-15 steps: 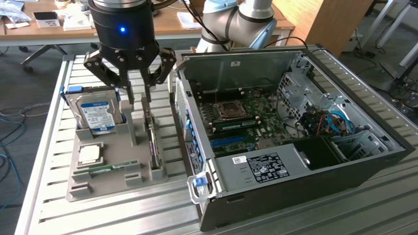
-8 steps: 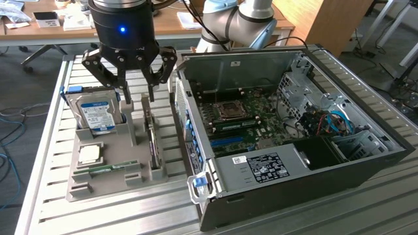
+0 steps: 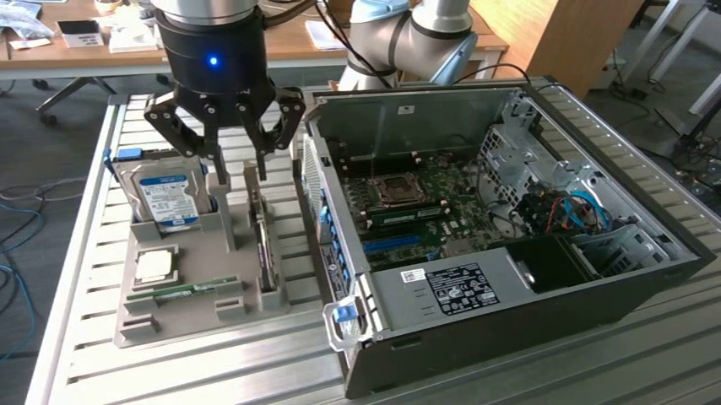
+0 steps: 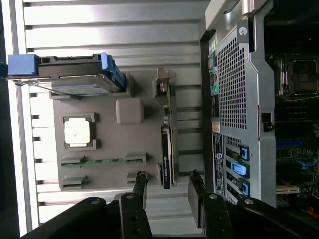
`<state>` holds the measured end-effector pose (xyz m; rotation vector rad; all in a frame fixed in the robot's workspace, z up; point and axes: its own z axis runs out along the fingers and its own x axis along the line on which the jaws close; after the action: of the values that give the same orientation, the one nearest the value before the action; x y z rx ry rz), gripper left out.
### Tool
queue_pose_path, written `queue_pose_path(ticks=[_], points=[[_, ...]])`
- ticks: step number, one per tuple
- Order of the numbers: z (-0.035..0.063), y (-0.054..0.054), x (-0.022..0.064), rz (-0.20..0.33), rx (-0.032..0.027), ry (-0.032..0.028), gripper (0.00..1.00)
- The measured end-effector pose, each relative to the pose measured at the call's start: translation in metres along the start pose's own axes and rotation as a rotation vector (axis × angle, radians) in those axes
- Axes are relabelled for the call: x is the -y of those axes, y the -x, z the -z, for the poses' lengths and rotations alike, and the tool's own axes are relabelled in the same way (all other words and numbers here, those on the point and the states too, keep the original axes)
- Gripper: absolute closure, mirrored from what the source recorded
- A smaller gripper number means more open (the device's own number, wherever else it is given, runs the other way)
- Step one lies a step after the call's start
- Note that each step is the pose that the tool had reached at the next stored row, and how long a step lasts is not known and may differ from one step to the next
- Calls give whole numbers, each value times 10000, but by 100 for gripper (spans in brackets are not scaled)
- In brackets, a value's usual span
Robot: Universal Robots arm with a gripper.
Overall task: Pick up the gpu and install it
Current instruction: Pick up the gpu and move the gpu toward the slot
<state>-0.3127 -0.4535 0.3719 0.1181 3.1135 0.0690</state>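
Black metal fingers of the end effector [image 3: 238, 169] stand partly spread, gripping nothing, just over the gpu [image 3: 262, 249] with one finger to each side. The gpu stands on edge in the grey holder [image 3: 189, 319], between the hard drive [image 3: 167, 198] and the open computer case [image 3: 631, 278] on the slatted surface [image 3: 169, 371].

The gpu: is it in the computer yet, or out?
Out. The gpu stands on edge in the grey tray beside the open computer case.
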Motion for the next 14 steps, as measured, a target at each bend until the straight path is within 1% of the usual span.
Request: queue_pose_path(ticks=[11,14], points=[[-2,0,0,0,0,0,53],[-30,0,2,0,0,0,53]])
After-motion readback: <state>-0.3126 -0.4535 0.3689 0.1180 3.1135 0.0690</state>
